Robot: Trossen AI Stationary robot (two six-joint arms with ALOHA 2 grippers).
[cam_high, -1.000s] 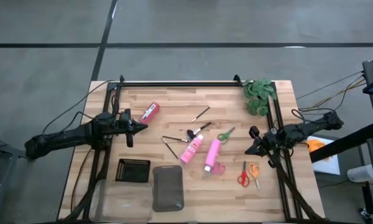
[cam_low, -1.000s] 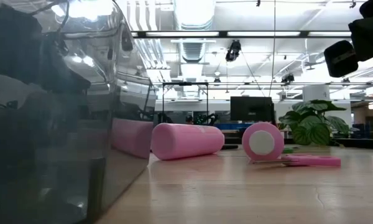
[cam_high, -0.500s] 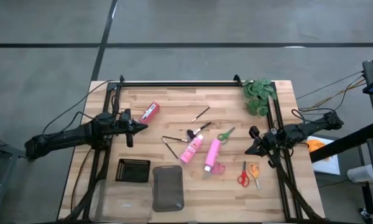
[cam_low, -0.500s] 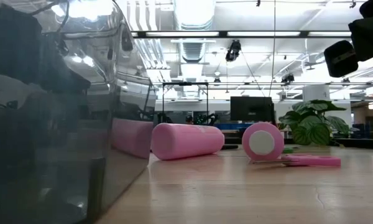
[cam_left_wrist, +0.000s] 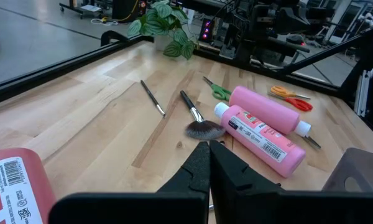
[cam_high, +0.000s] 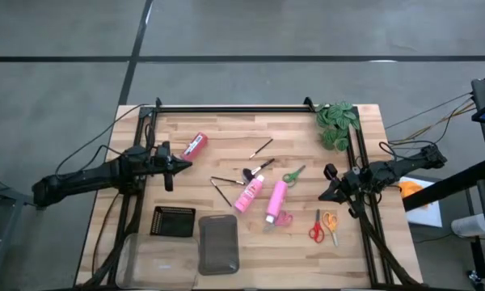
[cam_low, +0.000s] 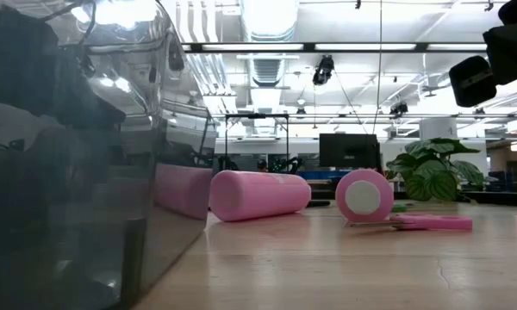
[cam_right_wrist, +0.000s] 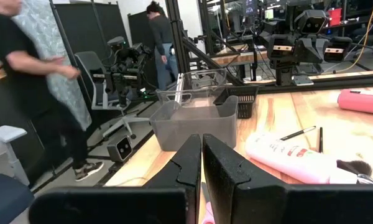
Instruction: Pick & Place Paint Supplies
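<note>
The paint supplies lie on the wooden table in the high view. A red bottle (cam_high: 194,145) is far left, and two pink bottles (cam_high: 249,194) (cam_high: 276,202) lie on their sides mid-table. Thin dark brushes (cam_high: 225,183) and a fluffy black-tipped brush (cam_high: 257,170) lie flat beside them. Also lying flat are green scissors (cam_high: 293,174), pink scissors (cam_high: 283,218), and red and orange scissors (cam_high: 323,227). My left gripper (cam_high: 182,165) (cam_left_wrist: 209,152) hovers shut by the left rail, near the red bottle (cam_left_wrist: 18,180). My right gripper (cam_high: 323,194) (cam_right_wrist: 202,149) hovers shut by the right rail.
A black tray (cam_high: 173,221) and clear trays (cam_high: 218,244) sit near the table's near edge. A leafy plant (cam_high: 337,123) stands at the far right corner. Black frame rails (cam_high: 234,108) run along the far, left and right edges. People move in the room (cam_right_wrist: 25,74) beyond the table.
</note>
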